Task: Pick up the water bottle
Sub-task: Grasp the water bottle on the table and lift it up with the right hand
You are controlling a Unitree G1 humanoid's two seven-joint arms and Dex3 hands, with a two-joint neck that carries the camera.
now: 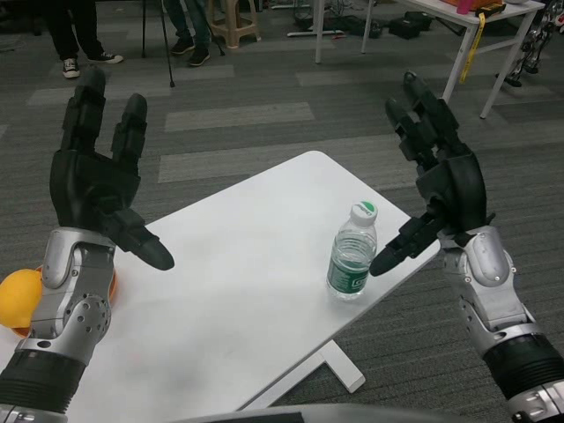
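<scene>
At the far left edge an orange ball (19,298) lies on the white table (238,291), partly hidden behind the left forearm. Above it the left hand (95,181) is raised over the left part of the table, fingers spread and pointing up, and it holds nothing. It is well apart from the task's thing and, I think, it only needs to wait there.

More to the right stands the water bottle (352,254). It is upright, with a white cap and a green label, on the right part of the table and near the right edge. It looks mostly empty, so I judge it is light and can tip easily.

The right hand (441,189) hangs just beside the bottle on its right, beyond the table edge. Its fingers are apart and point upward, the thumb reaches toward the bottle at the height of the label, and I cannot see contact.

To do this step well, the hand should come lower and move left until the bottle's body sits between thumb and fingers. Then it should close around the label, not the cap, and squeeze gently, because thin plastic may deform or slip. A sideways push could knock the bottle over.
</scene>
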